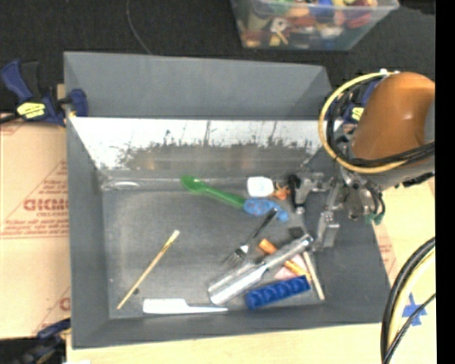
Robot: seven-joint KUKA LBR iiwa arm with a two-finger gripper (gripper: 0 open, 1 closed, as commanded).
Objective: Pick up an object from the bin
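Grey metal makes up the bin [87,226], whose floor carries a scatter of small things, most of them heaped toward the lower right of the frame. From the right edge the arm comes in under its orange cover [394,116], ringed by cables, and the claw [327,232] hangs at the right side of the bin, close to the right wall. Whether the claw is open or closed cannot be told from this angle. Nearest to it is a long silver metal tool [258,273] lying slantwise from lower left to upper right, its upper end just beside the claw's tip on the left. Whether they touch is unclear. Against the tool's lower right side lies a blue ribbed piece [277,293], and a thin pale stick [315,277] and an orange-pink stick [294,265] lie between the tool and the right wall. Above the tool sit a small orange piece [267,245] and a thin black rod [262,224] that slants up toward a blue lump [259,207]. Farther up, near the back wall, a green spoon [211,194] points left, with a white block [259,186] just right of it and a small orange bit [280,193] beside that. Well apart from the heap, in the lower left of the bin, a wooden stick [149,270] lies diagonally, and a flat white strip [180,305] rests along the front wall.
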